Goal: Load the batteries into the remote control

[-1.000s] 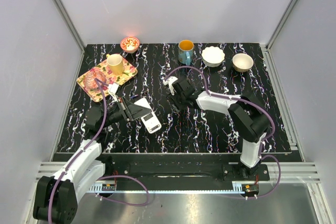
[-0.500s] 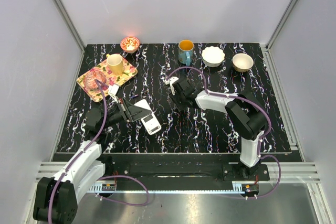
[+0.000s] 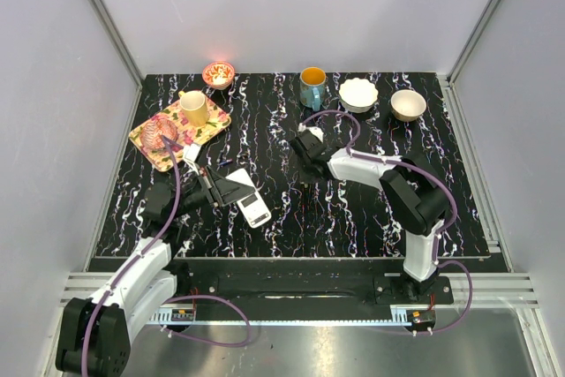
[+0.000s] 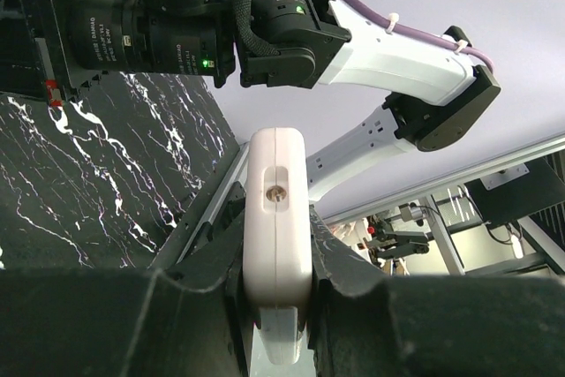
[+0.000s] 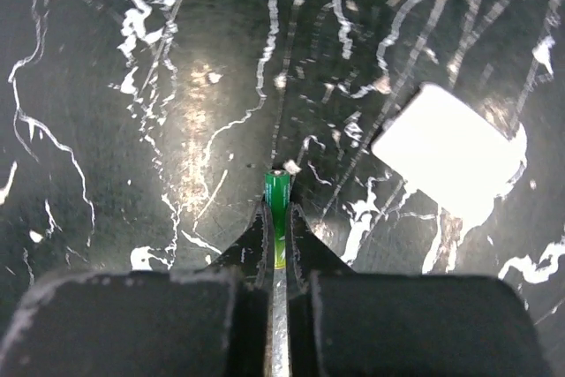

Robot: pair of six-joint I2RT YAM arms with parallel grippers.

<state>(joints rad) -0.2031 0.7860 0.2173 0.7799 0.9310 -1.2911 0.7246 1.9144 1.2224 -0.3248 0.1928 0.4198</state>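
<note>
Tightly, right fingers pinch the greenish battery between their tips; left fingers clamp the remote.

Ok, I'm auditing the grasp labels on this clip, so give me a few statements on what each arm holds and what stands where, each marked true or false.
1. The right arm's fingers are shut on a green battery. True.
2. The left arm's fingers hang open above the remote. False: they are shut on the remote control, gripping it by its edges.
3. The yellow cup stands on the floral tray. True.
4. The blue mug sits inside the white bowl. False: it stands on the table beside the bowl, apart from it.
5. The green battery is already in the remote. False: it is in the right arm's fingers, away from the remote.
</note>
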